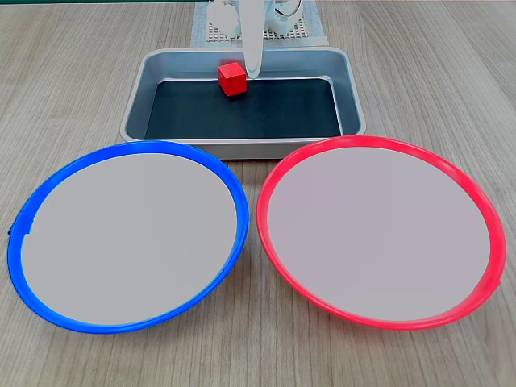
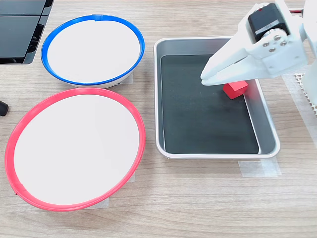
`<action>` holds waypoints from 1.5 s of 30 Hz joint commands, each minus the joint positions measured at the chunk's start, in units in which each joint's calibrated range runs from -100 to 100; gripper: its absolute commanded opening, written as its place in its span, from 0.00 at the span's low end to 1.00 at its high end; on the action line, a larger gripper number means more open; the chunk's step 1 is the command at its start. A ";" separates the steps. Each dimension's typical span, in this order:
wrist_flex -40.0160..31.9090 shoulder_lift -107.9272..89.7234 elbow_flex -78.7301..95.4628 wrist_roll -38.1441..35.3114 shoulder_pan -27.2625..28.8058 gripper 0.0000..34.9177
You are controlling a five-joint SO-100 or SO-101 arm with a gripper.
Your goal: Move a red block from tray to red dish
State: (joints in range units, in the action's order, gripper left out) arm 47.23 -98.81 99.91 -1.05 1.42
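The red block (image 1: 231, 78) (image 2: 236, 89) lies on the dark bottom of the tray (image 1: 133, 105) (image 2: 267, 144), close to the wall on the arm's side. My white gripper (image 1: 255, 72) (image 2: 204, 80) hangs over the tray just above and beside the block. Its fingers meet at the tips and nothing is between them. In the second exterior view the lower finger covers part of the block. The red dish (image 1: 278, 242) (image 2: 15, 136) sits bare in front of the tray, at the first exterior view's right.
A blue-rimmed plate (image 1: 48, 181) (image 2: 54, 37) of the same size lies beside the red dish, almost touching it. A dark object (image 2: 20, 29) fills the second exterior view's top left corner. Tape (image 2: 257, 168) holds the tray on the wooden table.
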 commanded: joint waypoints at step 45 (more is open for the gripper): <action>3.91 2.82 -2.64 -5.03 -6.64 0.01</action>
State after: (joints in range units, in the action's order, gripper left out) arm 47.88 -98.81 99.91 -5.15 -4.42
